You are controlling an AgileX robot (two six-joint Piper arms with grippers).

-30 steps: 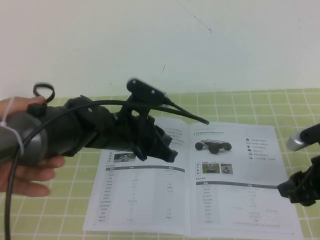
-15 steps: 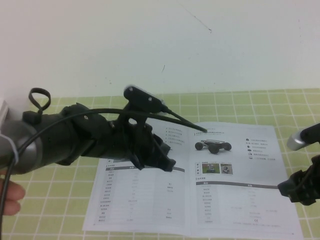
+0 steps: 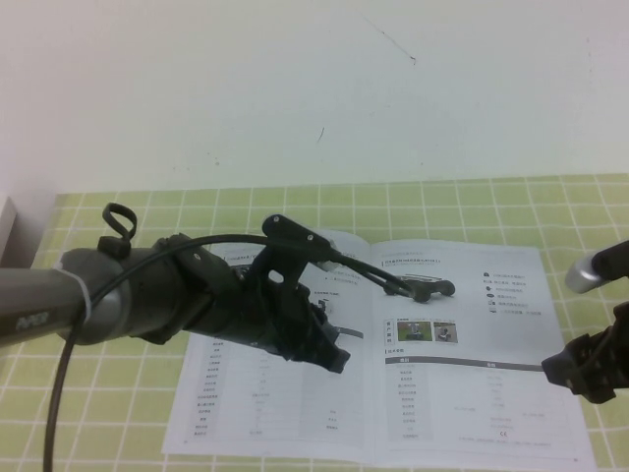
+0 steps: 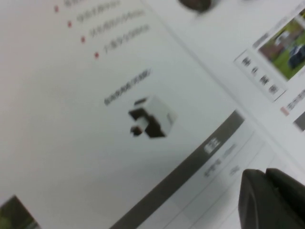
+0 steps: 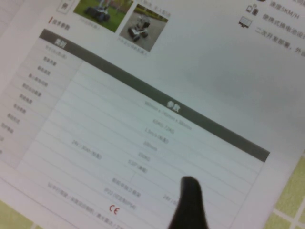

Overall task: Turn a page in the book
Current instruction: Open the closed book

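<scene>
The book (image 3: pixel 265 403) lies open and flat on the green checked cloth. Its right page (image 3: pixel 472 364) shows a wheeled-robot photo, icons and a dark-headed table, and it fills the right wrist view (image 5: pixel 143 95). My left gripper (image 3: pixel 332 356) hangs low over the left page near the spine. In the left wrist view its two dark fingers (image 4: pixel 271 200) sit pressed together with nothing between them. My right gripper (image 3: pixel 580 379) hovers at the right page's outer edge. Only one of its fingertips (image 5: pixel 190 195) shows, over the table's lower rows, with bare paper beside it.
The green checked tablecloth (image 3: pixel 118 393) covers the table up to a white wall (image 3: pixel 314 88) behind. A white object (image 3: pixel 6 231) sits at the far left edge. The left arm's black cable (image 3: pixel 59 393) loops down at the left.
My left arm has swung down and its gripper sank toward the left page. The hand seen on the arm at the left earlier is gone. The right gripper has barely moved.
</scene>
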